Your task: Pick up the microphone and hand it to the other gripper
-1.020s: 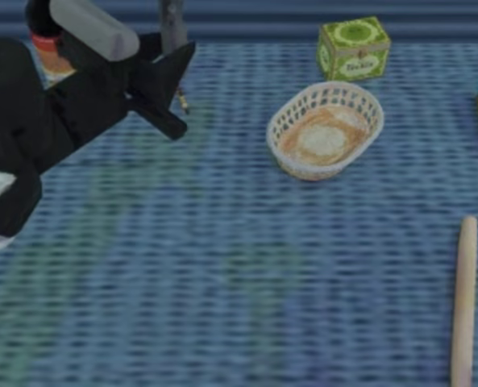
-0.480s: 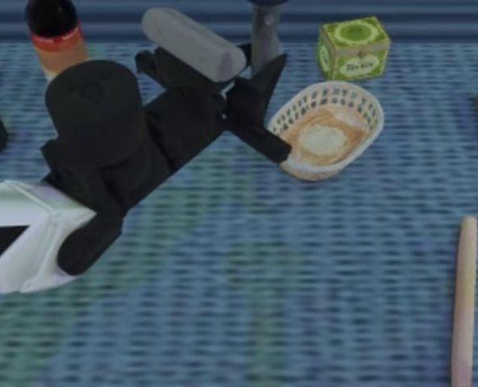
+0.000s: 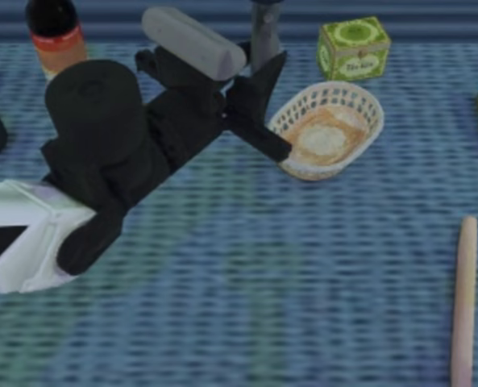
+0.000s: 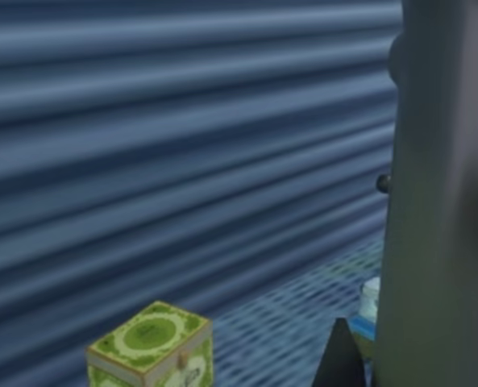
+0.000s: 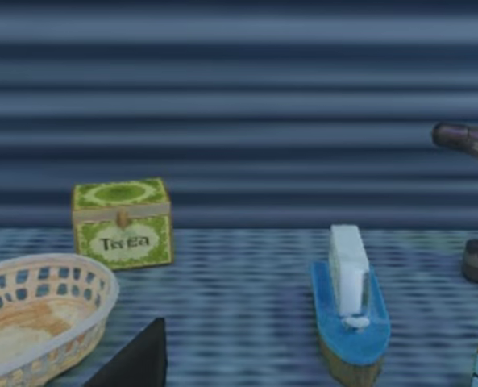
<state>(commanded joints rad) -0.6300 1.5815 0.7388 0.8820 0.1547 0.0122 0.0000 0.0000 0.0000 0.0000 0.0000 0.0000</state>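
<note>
Microphone point(image 3: 264, 36): upper centre of the top view, grey handle upright, pinched between our left gripper's point(image 3: 259, 81) closed fingers; head cut off at the frame edge. Beside it: white basket point(image 3: 359, 101), green tea box point(image 3: 353, 48). Only our right wrist view clearly shows the blue brush point(image 5: 350, 318). Right gripper: state unclear.

Left end effector point(image 3: 263, 101) raised at table's far middle, fingers clamped, arm stretched diagonally.
</note>
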